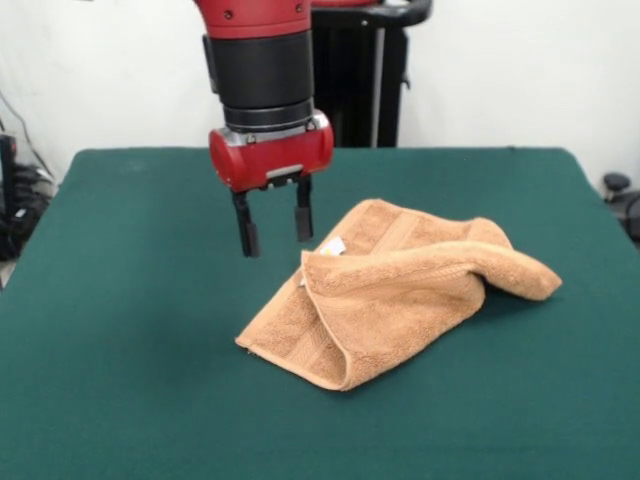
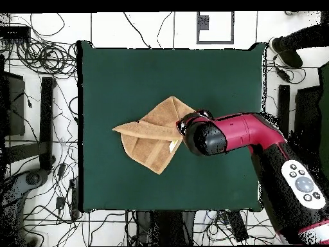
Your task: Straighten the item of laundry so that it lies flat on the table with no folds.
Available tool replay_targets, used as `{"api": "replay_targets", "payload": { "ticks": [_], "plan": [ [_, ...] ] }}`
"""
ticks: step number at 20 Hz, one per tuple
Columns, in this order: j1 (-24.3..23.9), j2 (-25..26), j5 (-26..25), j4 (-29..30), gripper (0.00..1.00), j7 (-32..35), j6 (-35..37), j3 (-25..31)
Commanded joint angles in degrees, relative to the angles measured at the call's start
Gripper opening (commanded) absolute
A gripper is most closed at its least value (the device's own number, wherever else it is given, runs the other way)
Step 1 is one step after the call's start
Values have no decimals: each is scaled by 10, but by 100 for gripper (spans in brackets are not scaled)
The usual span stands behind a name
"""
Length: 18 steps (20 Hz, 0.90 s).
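The towel (image 1: 400, 290) lies near the middle of the green table (image 1: 120, 380), well in from every edge, and it is far from flat. One large flap is folded over the rest, so a thick doubled corner points toward the camera-side edge in the front view, while a rolled tongue of cloth sticks out toward the table's right edge in that view. A woven band shows along the folded part, and a small white tag (image 1: 332, 246) peeks out at the fold's upper end. Just beside that tag hangs the gripper (image 1: 274, 228), raised above the cloth and holding nothing, its two dark fingers (image 1: 245, 228) spread apart. The red and black arm (image 2: 257, 138) reaches in over the table's robot-side edge.
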Motion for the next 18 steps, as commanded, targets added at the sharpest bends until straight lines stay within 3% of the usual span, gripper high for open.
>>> {"api": "replay_targets", "payload": {
  "ticks": [1,7,18],
  "plan": [
    [18,57,-14,31,100,-161,30,60],
    [-6,92,-2,36,100,-170,35,80],
    [7,117,-52,31,100,-165,38,51]
  ]
}}
